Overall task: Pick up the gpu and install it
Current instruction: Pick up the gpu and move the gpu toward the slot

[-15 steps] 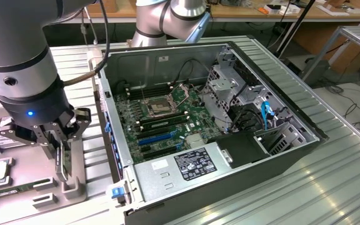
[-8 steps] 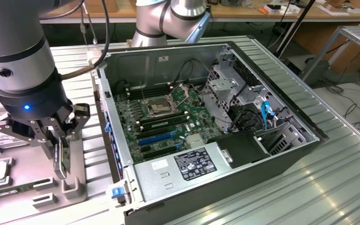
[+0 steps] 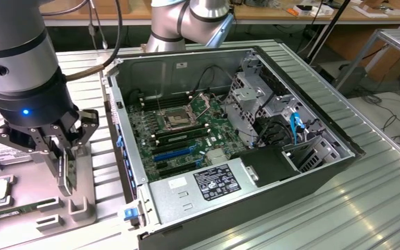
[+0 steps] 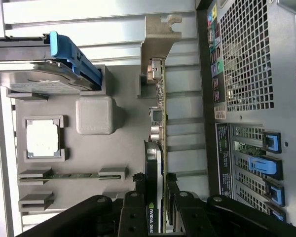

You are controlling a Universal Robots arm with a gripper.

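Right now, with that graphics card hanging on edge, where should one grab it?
Across its two flat faces at the black cooler end, coming straight down on the free edge: the gpu hangs on edge above the grey tray, and the gripper pinches it there.

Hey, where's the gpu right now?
On the exterior view's left, the gpu hangs on edge, clamped in the gripper above the gray parts tray, beside the open computer case.
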